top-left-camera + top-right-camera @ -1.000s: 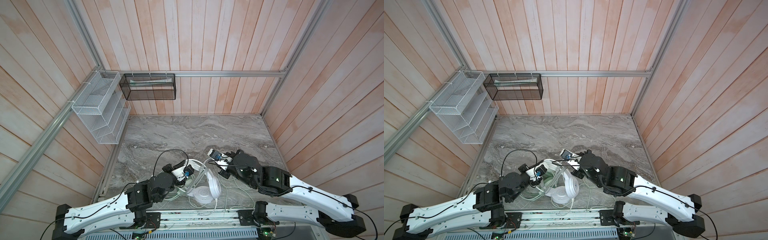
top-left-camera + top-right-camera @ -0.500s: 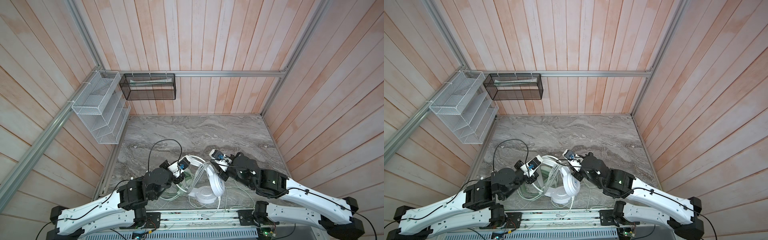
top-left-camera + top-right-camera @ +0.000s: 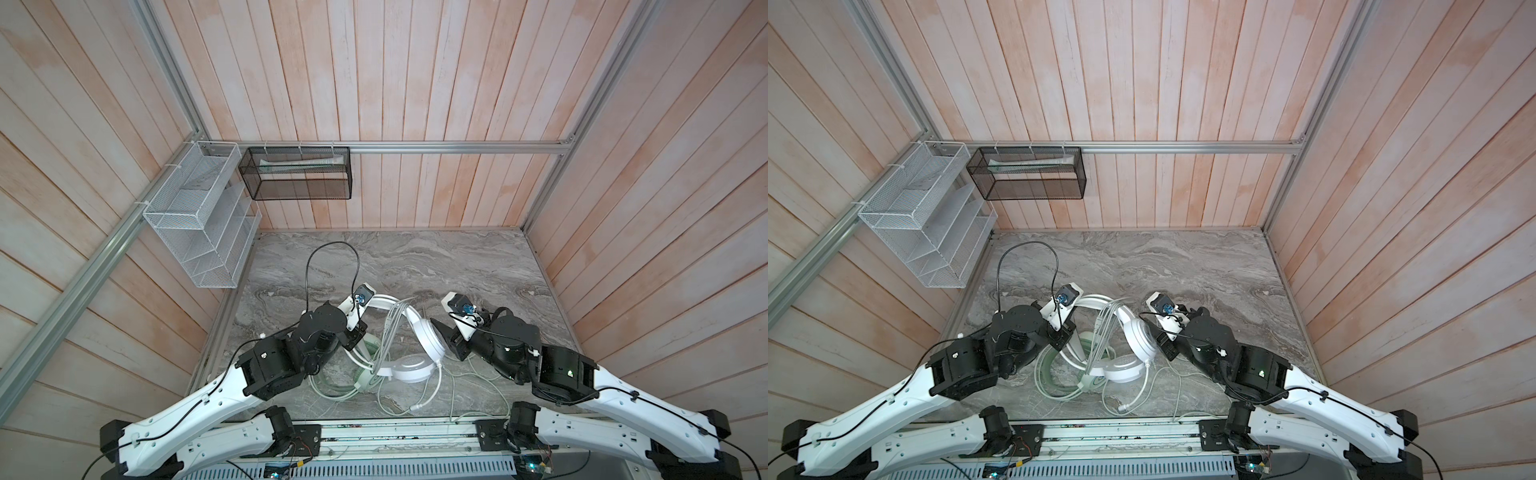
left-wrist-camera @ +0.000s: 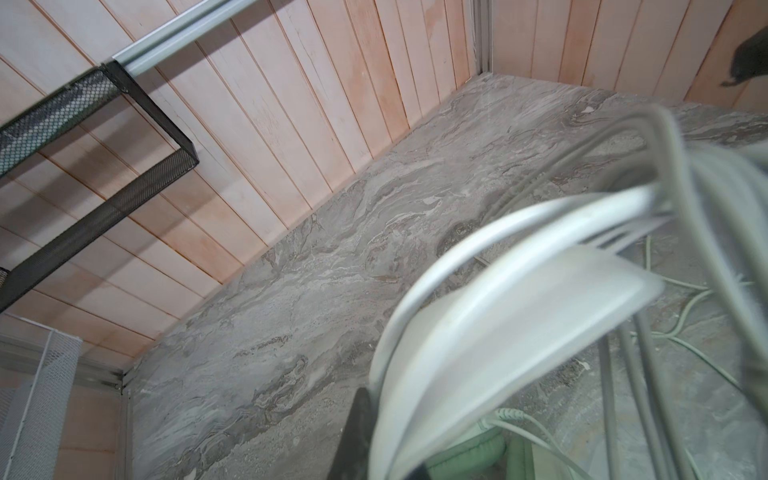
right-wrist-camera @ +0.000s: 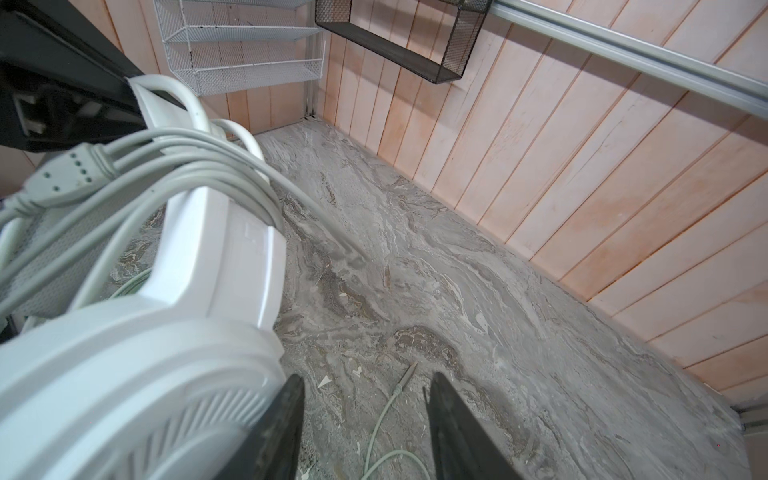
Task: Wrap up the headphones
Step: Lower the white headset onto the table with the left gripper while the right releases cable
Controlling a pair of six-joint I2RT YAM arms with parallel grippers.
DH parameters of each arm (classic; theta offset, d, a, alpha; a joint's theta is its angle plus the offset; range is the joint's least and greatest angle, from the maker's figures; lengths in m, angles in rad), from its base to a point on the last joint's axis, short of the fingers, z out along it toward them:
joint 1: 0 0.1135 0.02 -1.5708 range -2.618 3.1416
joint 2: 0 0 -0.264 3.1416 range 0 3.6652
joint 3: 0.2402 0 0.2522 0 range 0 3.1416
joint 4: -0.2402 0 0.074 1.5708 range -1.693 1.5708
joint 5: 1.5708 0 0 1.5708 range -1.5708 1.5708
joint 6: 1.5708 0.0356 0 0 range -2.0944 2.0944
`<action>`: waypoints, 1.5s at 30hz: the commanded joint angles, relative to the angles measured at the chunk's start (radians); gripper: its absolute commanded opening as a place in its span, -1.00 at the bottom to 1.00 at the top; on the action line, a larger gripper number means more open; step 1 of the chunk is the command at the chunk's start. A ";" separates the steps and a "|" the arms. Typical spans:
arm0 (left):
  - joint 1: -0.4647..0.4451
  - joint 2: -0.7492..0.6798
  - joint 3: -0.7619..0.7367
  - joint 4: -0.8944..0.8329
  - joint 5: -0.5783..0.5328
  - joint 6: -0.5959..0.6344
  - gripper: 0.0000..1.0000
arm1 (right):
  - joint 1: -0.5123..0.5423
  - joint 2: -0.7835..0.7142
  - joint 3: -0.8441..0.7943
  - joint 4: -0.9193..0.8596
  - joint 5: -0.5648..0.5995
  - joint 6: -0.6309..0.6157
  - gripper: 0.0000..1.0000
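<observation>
Both tools flank white headphones point(image 3: 428, 345): left tool point(image 3: 356, 332) grips them, right tool point(image 5: 365, 384) gapes empty.

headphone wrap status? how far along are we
Done: several cable turns are looped over the headband of the white headset. In hand: left hand is shut on the white headset, propping it up; right hand is open beside its earcup, empty. Left: a cable tail with its plug lies loose on the table, and the mint green headset lies there, cable unwrapped.
</observation>
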 commanded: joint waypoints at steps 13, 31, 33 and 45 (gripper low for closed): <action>0.249 0.210 0.191 -0.019 0.064 -0.161 -1.00 | -0.001 -0.203 0.026 -0.024 0.419 0.086 0.84; 0.452 0.695 0.333 0.366 0.063 -0.184 -1.00 | 0.000 -0.210 -0.134 -0.012 0.461 0.152 0.97; 0.456 0.740 0.329 0.405 0.073 -0.168 -1.00 | -0.001 -0.225 -0.148 -0.004 0.462 0.149 0.97; 0.538 1.009 0.350 0.543 0.161 -0.192 -1.00 | -0.002 -0.242 -0.201 0.028 0.429 0.153 0.97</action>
